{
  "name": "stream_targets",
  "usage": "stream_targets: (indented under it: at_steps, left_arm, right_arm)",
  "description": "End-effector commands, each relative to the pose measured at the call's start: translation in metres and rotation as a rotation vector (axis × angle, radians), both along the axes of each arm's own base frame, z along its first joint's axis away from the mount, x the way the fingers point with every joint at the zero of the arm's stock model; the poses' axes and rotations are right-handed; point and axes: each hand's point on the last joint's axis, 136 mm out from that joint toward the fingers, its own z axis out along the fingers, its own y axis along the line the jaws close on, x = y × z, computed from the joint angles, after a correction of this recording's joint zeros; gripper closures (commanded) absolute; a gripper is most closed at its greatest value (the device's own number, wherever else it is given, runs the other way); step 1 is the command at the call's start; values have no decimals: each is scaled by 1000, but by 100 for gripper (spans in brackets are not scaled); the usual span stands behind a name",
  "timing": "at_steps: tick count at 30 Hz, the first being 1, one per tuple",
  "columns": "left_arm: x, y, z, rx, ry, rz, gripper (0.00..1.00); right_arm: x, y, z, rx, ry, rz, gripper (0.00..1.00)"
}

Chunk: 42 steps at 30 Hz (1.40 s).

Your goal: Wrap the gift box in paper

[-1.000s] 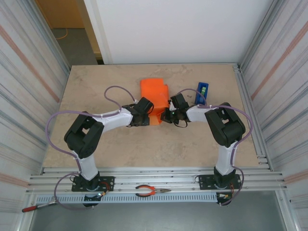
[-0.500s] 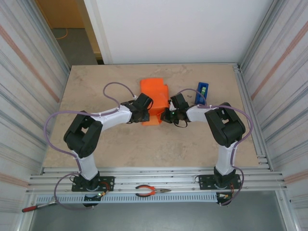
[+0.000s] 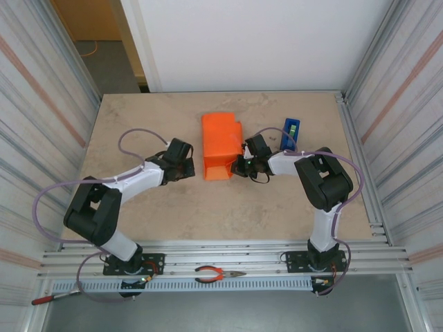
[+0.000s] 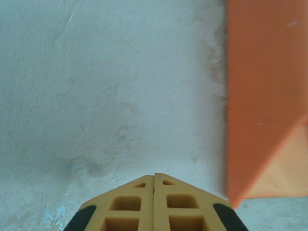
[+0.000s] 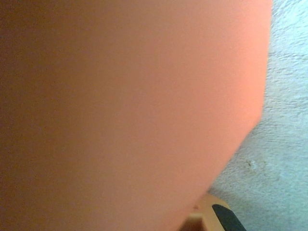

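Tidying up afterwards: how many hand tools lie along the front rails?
2: orange-handled pliers near the centre, and a red-handled tool at the near left corner. Others may be hidden.

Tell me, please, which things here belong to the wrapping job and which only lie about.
For the job: orange paper, folded over the box; blue tape dispenser, probably for sealing.
Lying about: pliers; red-handled tool, both along the front rails.

The paper (image 3: 220,146) is plain bright orange. The table (image 3: 138,111) is beige with faint, stone-like mottling. The tape dispenser (image 3: 291,133) is blue. The left arm (image 3: 138,181) and right arm (image 3: 287,162) are white with black joints. The left gripper (image 4: 154,177) has yellow-orange fingers (image 4: 127,204) with black side patches. The pliers (image 3: 218,274) have red handles.
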Motion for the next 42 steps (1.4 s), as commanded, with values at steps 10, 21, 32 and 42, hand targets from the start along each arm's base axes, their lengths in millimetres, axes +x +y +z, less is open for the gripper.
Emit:
stream_targets:
  at_steps: [10, 21, 32, 42]
  left_arm:
    - [13, -48, -21, -126, 39, -155, 100]
    - [9, -80, -35, -161, 65, -237, 100]
    - [18, -95, -28, -210, 2, -267, 100]
    - [28, -106, -23, -246, -47, -289, 100]
  right_arm:
    - [-32, -14, -44, -113, 131, 23, 100]
    - [-34, -14, -47, -117, 141, 24, 100]
    - [-35, -15, -49, -128, 146, 23, 100]
    - [-37, -15, -52, -138, 153, 24, 100]
